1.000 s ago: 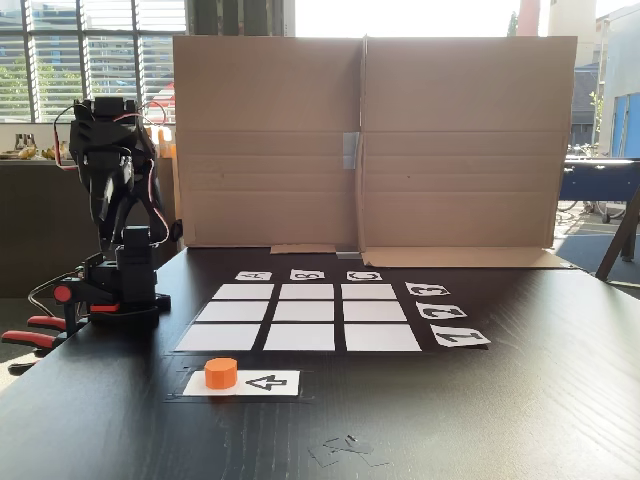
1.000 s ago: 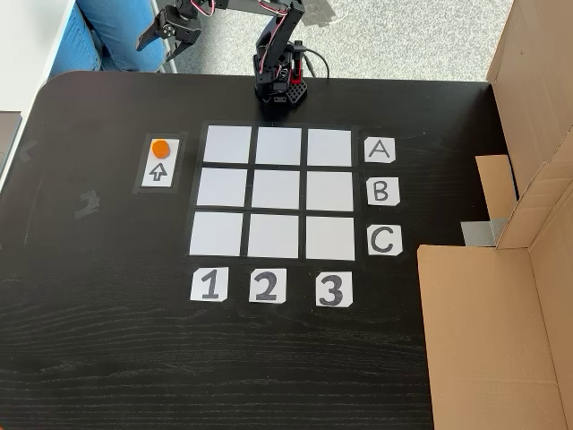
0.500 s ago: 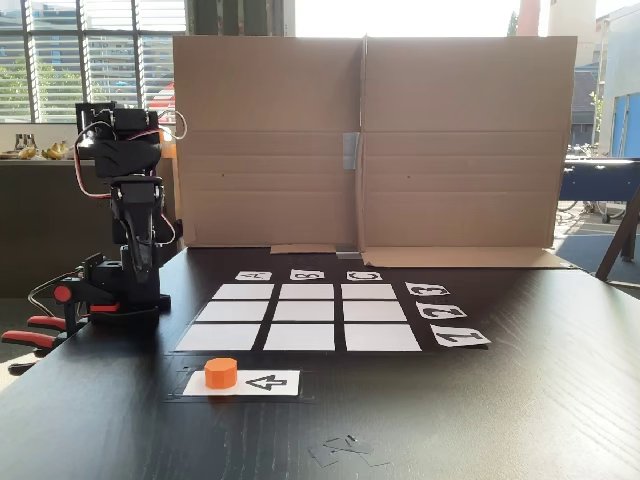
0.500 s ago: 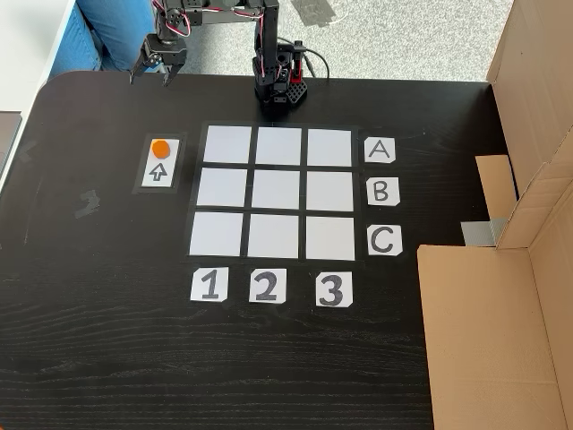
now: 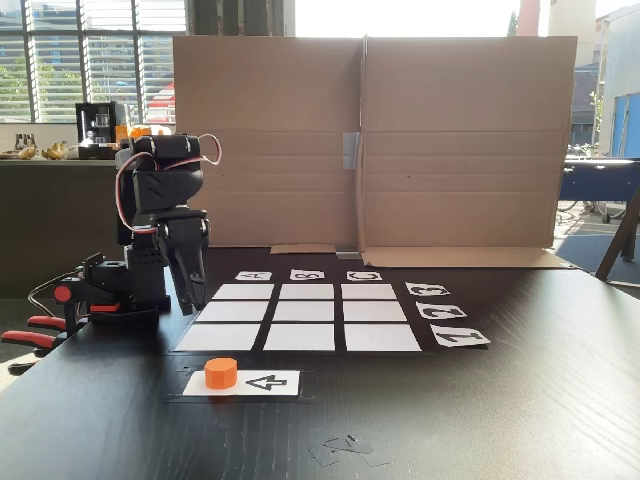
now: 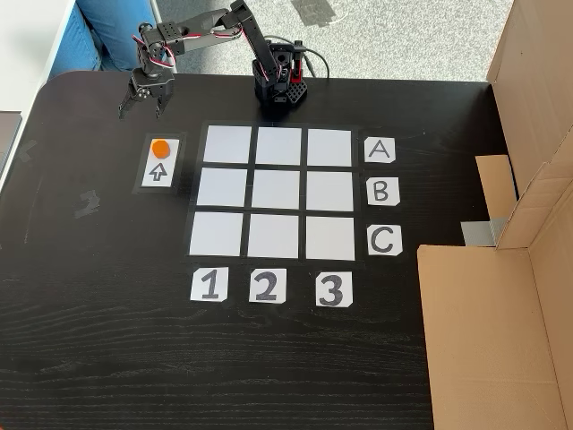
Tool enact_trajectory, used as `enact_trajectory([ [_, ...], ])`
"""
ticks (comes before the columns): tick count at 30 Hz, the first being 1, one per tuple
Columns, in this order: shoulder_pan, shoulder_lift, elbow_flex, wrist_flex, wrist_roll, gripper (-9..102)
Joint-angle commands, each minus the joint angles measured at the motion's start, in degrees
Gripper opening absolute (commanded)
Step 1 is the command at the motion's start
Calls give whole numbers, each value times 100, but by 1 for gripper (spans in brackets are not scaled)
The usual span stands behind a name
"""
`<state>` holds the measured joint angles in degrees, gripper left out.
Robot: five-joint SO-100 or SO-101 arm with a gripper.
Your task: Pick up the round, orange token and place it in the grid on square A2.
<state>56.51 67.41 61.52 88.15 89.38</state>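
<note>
Gripper (image 6: 141,109) hangs open and empty over the dark wooden tabletop (image 6: 107,340), near its far left corner in a fixed view; half a second ago it was higher. Just in front of it, the round orange token (image 6: 160,148) sits on the arrow card (image 6: 160,163), left of the paper grid (image 6: 276,193). Cardboard walls (image 5: 370,140) stand behind.

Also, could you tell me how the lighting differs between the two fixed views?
In a fixed view from table level, bright windows backlight the scene and the claw reads as a dark shape; in a fixed view from above, light is even and the token and the grid are crisp.
</note>
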Motion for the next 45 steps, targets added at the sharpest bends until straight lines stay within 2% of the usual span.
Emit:
enact_trajectory([
  [1, -220, -123, -246, 35, 123, 38],
  [23, -642, -747, 132, -35, 1063, 38],
  [45, -519, -1802, -396, -237, 1151, 38],
])
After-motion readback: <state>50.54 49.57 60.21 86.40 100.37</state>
